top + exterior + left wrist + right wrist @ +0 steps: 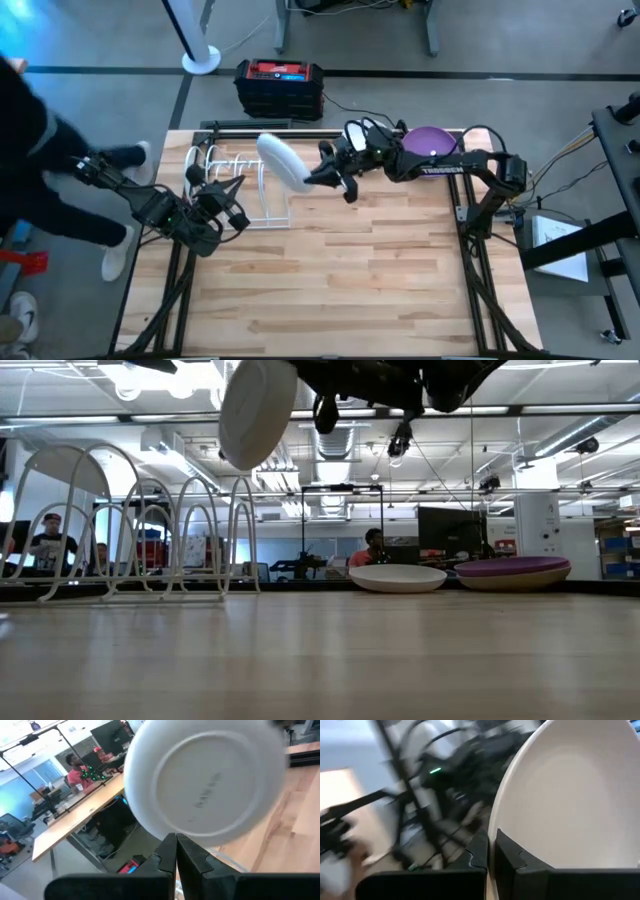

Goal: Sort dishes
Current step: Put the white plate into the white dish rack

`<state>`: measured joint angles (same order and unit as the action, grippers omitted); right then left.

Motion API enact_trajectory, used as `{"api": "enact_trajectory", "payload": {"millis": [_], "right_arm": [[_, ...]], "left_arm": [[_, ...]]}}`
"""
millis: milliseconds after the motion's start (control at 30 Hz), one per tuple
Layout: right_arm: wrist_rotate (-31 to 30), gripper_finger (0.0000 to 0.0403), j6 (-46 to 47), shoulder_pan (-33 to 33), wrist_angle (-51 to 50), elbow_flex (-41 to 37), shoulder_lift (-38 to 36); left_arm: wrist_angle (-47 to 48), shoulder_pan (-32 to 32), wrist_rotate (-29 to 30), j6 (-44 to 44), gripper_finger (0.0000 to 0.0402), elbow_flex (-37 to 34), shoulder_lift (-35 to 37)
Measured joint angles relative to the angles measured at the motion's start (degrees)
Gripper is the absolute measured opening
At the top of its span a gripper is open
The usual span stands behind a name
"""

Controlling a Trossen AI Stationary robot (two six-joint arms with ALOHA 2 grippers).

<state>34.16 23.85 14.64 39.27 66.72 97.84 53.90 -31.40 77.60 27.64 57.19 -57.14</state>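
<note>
Plate [281,160] aloft: white, edge-on, pinched at its rim by the right gripper [322,176] above the table's far side, just right of the wire dish rack [236,187] (tilted to suit a slot, I judge). Left gripper [232,212] waits by the rack's near-left side, fingers pressed together, empty. Purple plate [431,139] sits far right.

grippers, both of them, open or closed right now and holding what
Left gripper: shut, empty, beside the white wire rack.
Right gripper: shut on the round white plate, held in the air.

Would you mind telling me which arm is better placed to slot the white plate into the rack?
Probably the right: its tool already grips the white plate raised beside the rack; the left tool is shut, empty.
</note>
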Motion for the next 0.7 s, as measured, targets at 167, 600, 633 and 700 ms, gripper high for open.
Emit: {"api": "enact_trajectory", "payload": {"millis": [167,600,633,700], "right_arm": [[-12.06,0.0000,-2.37,-2.58,0.10,0.04,0.00],[-34.95,0.0000,-15.94,-9.90,0.47,1.49,0.02],[-36.10,0.0000,-16.89,-10.33,0.45,1.49,0.02],[-37.17,0.0000,-18.17,-10.88,0.40,1.65,0.02]], "left_arm": [[0.66,0.00,2.52,0.00,0.0000,0.00,0.00],[0.64,0.11,8.86,0.44,0.0000,-0.37,-0.02],[0.64,0.11,8.90,0.44,0.0000,-0.37,0.00],[0.64,0.11,8.90,0.46,0.0000,-0.37,-0.02]]}}
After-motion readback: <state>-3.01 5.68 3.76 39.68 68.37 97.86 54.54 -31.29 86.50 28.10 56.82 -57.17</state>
